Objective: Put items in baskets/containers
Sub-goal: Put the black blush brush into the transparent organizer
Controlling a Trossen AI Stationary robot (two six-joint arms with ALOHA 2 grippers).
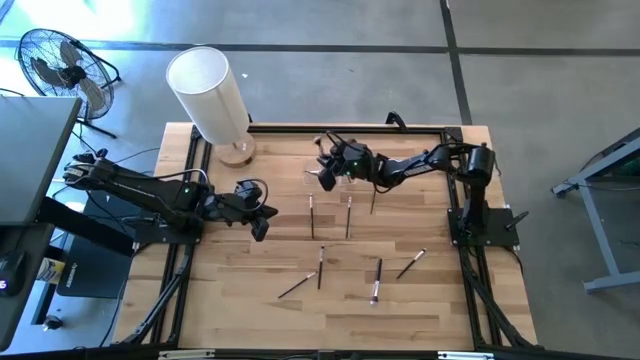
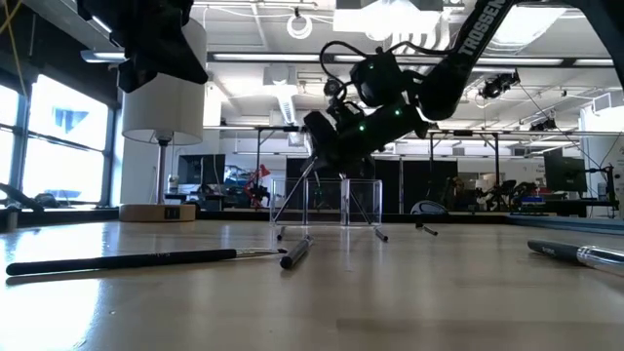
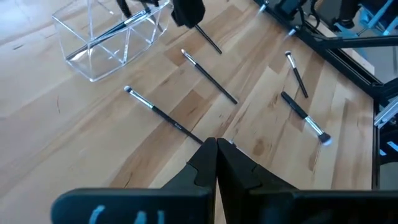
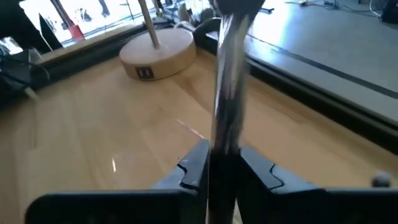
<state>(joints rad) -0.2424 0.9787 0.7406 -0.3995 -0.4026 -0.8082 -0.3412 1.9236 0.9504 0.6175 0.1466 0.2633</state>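
Observation:
The clear container [image 3: 106, 37] stands at the table's far middle, with one brush [image 3: 121, 26] leaning inside it. My right gripper [image 1: 328, 176] hovers just over it, shut on a brush [image 4: 227, 93] with a silvery ferrule. Several dark-handled brushes lie flat on the wood: three near the container [image 1: 312, 217] [image 1: 349, 215] [image 1: 374, 200] and several nearer the front [image 1: 321, 268] [image 1: 377, 281] [image 1: 411, 264]. My left gripper [image 1: 262, 222] hangs shut and empty above the table's left part, clear of the brushes. My right gripper pinches the brush's shaft [image 4: 225, 142] between its two fingers [image 4: 194, 169]. It reaches in from the table's right, slanting a little downward. The silvery ferrule end sticks out past the fingertips, lifted off the table. The brush's other end is hidden by the gripper.
A tall white cylinder [image 1: 208, 95] on a round wooden base [image 1: 237, 152] stands at the far left corner, close to the container. Black frame rails [image 1: 460, 240] run along the table's sides. Bare wood [image 1: 250, 310] lies along the front edge.

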